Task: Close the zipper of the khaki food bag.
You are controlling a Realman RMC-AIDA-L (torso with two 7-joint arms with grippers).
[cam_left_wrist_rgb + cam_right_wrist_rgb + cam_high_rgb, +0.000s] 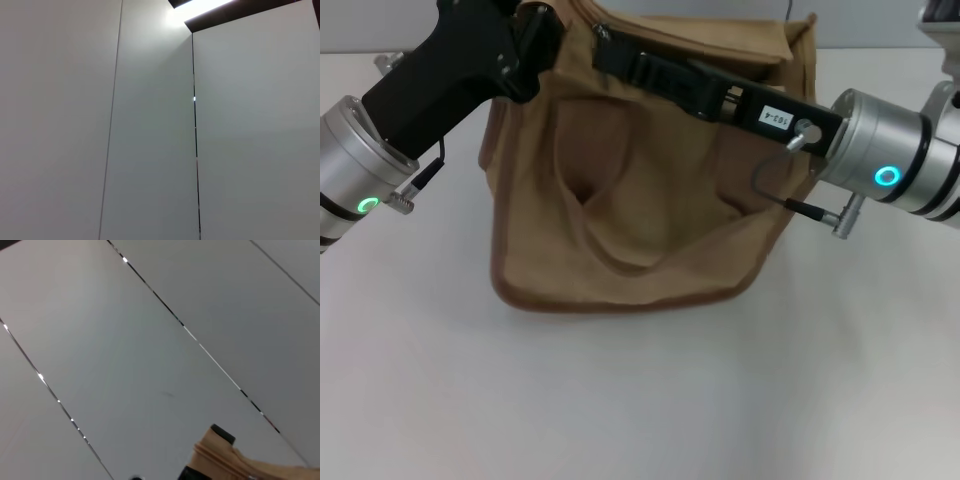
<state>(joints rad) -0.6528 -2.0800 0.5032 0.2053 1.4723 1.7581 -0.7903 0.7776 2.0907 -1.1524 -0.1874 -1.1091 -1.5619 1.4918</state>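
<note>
The khaki food bag (640, 210) stands upright on the white table, one strap handle hanging down its front. My left gripper (535, 35) is at the bag's top left corner, against the fabric. My right gripper (610, 55) reaches across the bag's top from the right and ends near the top left. A bit of tan fabric (235, 460) shows in the right wrist view. The zipper lies along the bag's top, behind the arms, and I cannot make out its pull tab.
The white table (640, 400) spreads in front of and beside the bag. The left wrist view shows grey wall panels (150, 125) and a bright ceiling light. The right wrist view also looks mostly at wall panels (125, 340).
</note>
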